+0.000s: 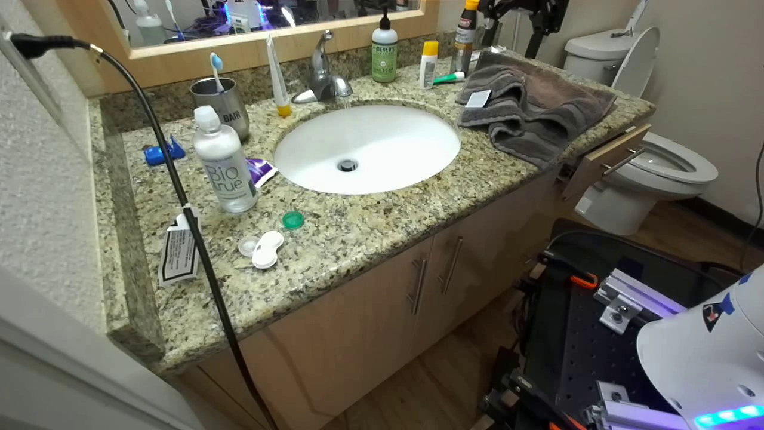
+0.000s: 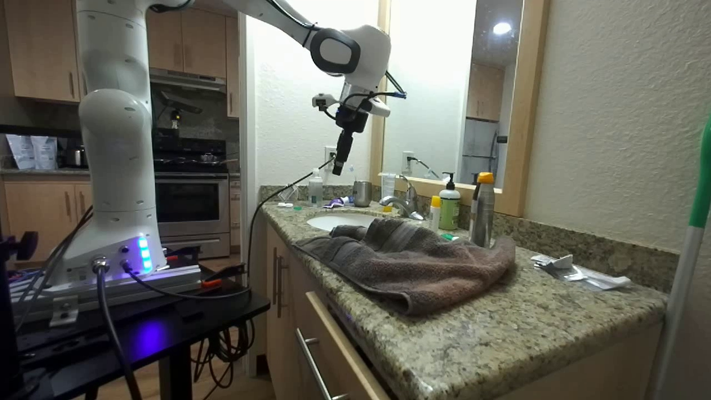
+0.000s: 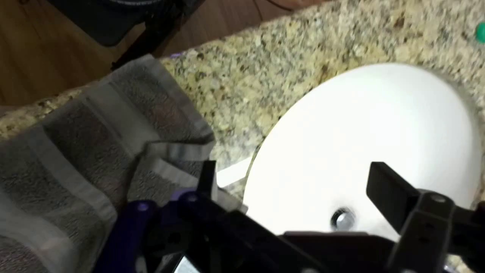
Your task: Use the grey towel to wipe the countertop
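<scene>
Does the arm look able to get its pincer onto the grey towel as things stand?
Probably yes. The pincer hangs open and empty above the countertop, and the grey towel lies rumpled there, its folds exposed from above. The pincer would likely have to come down first.

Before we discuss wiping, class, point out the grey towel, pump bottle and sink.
Grey towel (image 2: 411, 264), in an exterior view: its rumpled middle.
Pump bottle (image 1: 384, 57), in an exterior view: its green label.
Sink (image 3: 362, 148), in the wrist view: its bare basin.
</scene>
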Tool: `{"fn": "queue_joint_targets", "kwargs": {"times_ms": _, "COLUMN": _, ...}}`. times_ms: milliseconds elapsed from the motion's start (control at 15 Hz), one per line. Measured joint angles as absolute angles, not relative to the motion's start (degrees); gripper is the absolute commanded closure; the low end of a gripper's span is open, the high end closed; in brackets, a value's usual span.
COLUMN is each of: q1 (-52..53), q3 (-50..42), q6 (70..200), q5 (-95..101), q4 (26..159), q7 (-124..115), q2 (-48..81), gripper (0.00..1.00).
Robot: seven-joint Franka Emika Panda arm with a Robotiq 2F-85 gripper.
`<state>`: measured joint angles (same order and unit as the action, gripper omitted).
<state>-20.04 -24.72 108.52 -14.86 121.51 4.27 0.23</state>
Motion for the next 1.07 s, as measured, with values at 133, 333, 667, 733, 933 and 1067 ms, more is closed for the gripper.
{"fn": "queue_joint_targets", "kwargs": {"times_ms": 133, "q1": -21.1, "q3": -25.0, "q6": 114.2, "q5": -14.8, "q4": 121.6, "q7": 0.8, "q2": 1.7, "gripper": 0.0}}
{"fn": "queue_joint_targets", "kwargs": {"times_ms": 333, "q1": -22.3, "q3": -25.2, "q6": 122.9, "q5": -13.8, "q4": 121.9, "q7": -5.6, "q2": 4.0, "gripper": 0.0}}
{"fn": "queue_joint_targets", "kwargs": {"times_ms": 667, "q1": -22.7, "q3": -25.8, "q6": 127.1, "q5": -7.3, "q4": 122.0, "q7": -19.3, "q2": 5.7, "gripper": 0.0}}
{"fn": "queue_joint_targets", "kwargs": {"times_ms": 733, "q1": -22.7, "q3": -25.8, "q6": 127.1, "q5": -7.2, "q4": 122.0, "q7": -19.8, "q2": 5.7, "gripper": 0.0}}
{"fn": "queue_joint_targets", "kwargs": {"times_ms": 933, "q1": -22.7, "q3": -25.8, "q6": 129.4, "q5": -6.5, "q4": 122.0, "q7": -22.7, "q2": 6.1, "gripper": 0.0}}
{"fn": "queue_joint_targets", "kwargs": {"times_ms": 1067, "q1": -22.7, "q3": -25.9, "q6": 134.7, "q5": -6.2, "q4": 122.0, "q7": -27.6, "q2": 7.6, "gripper": 0.0}}
